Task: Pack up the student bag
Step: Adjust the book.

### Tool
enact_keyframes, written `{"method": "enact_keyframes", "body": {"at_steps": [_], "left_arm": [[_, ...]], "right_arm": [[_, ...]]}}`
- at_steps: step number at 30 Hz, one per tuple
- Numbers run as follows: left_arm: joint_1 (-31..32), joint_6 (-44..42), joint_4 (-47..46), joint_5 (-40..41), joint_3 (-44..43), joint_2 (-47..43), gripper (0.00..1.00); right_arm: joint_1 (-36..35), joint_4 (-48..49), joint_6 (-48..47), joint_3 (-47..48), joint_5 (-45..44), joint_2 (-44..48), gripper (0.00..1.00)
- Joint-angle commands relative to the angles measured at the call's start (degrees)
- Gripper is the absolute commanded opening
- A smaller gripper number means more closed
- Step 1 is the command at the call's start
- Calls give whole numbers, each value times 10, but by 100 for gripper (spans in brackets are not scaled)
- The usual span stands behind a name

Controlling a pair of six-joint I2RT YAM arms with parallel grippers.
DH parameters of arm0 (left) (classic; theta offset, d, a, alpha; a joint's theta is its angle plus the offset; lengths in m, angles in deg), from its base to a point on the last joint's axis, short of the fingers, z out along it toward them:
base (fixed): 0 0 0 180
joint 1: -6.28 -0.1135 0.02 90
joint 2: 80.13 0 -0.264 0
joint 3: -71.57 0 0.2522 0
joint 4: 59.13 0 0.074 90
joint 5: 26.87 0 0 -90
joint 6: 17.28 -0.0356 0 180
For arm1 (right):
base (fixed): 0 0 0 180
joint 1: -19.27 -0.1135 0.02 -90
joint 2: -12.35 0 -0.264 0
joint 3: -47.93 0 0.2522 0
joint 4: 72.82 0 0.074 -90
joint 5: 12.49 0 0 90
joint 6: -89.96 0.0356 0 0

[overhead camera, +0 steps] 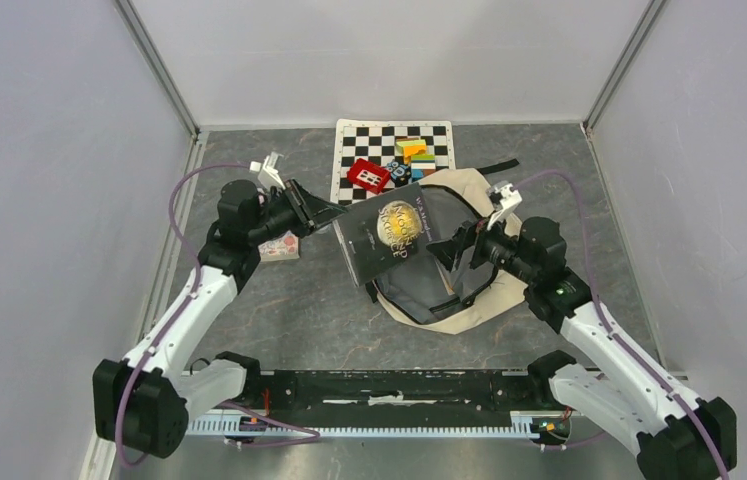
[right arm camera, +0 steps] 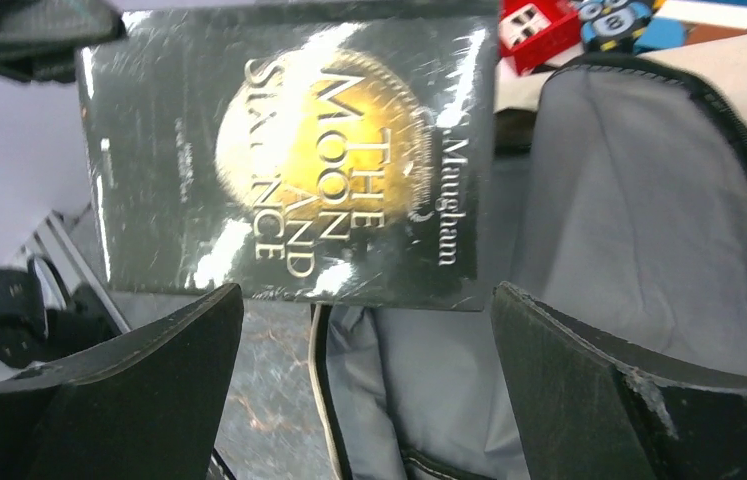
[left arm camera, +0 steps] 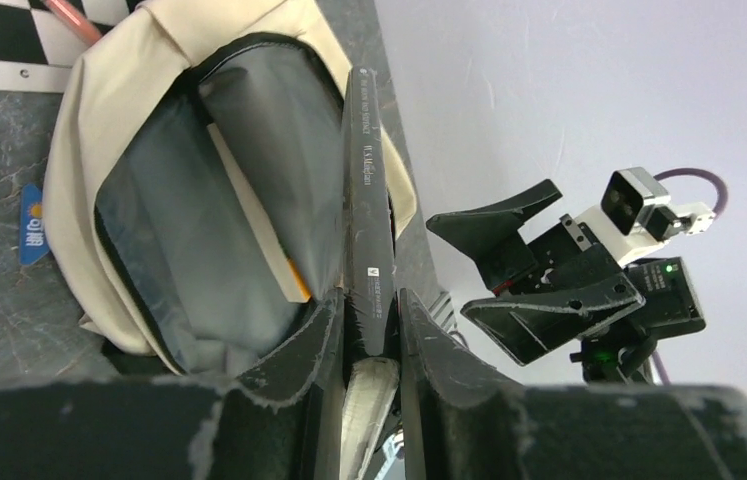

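Two end effectors are seen above the grey mottled counter [overhead camera: 289, 310]. The left end effector [overhead camera: 329, 212] is clamped narrowly on one edge of a dark glossy book with a gold disc on its cover [overhead camera: 389, 235], which is held tilted over the left rim of the large cream fabric student bag with black trim [left arm camera: 74, 160]. The bag is laid right of centre, its main compartment unzipped and its grey lining exposed. The right end effector [overhead camera: 446, 243] is spread wide with nothing gripped, just right of the book.
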Motion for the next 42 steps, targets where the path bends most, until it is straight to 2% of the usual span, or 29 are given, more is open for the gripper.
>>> {"method": "enact_keyframes", "body": {"at_steps": [1, 6, 9, 11, 15, 24, 27, 29, 31, 33, 35, 37, 38, 39, 41, 42], "left_arm": [[6, -43, -39, -74, -40, 31, 2], [6, -149, 48, -153, -77, 79, 2], [6, -182, 71, -189, -87, 97, 2], [6, -193, 73, -212, -91, 105, 2], [8, -220, 88, -255, -103, 124, 2], [22, -312, 150, -305, -143, 141, 2], [27, -331, 163, -304, -156, 147, 2], [30, -338, 167, -305, -163, 154, 2], [34, -345, 169, -304, -168, 160, 2], [36, -350, 170, -299, -172, 164, 2], [37, -352, 170, -291, -173, 165, 2], [38, -353, 170, -280, -173, 162, 3], [38, -351, 170, -266, -172, 159, 11], [37, -350, 170, -251, -172, 156, 26], [37, -352, 168, -209, -167, 142, 64], [37, -353, 166, -189, -164, 133, 80]], "right_arm": [[0, 42, -98, -14, 102, -24, 98], [-1, 33, -182, 16, 185, -38, 98], [-4, 12, -218, 52, 228, -70, 98], [-8, -13, -247, 80, 242, -101, 98], [-12, -129, -324, 155, 247, -178, 98], [-33, -234, -411, 273, 319, -312, 98], [-49, -284, -445, 298, 348, -354, 94], [-63, -307, -462, 309, 354, -374, 87], [-74, -318, -470, 311, 354, -385, 76], [-78, -322, -474, 310, 365, -390, 58], [-79, -321, -473, 308, 377, -388, 33], [-79, -317, -468, 305, 377, -381, 12], [-79, -308, -460, 302, 372, -373, 3], [-78, -299, -450, 296, 364, -366, 0], [-78, -273, -420, 287, 340, -343, 0], [-77, -264, -407, 282, 329, -333, 0]]}}
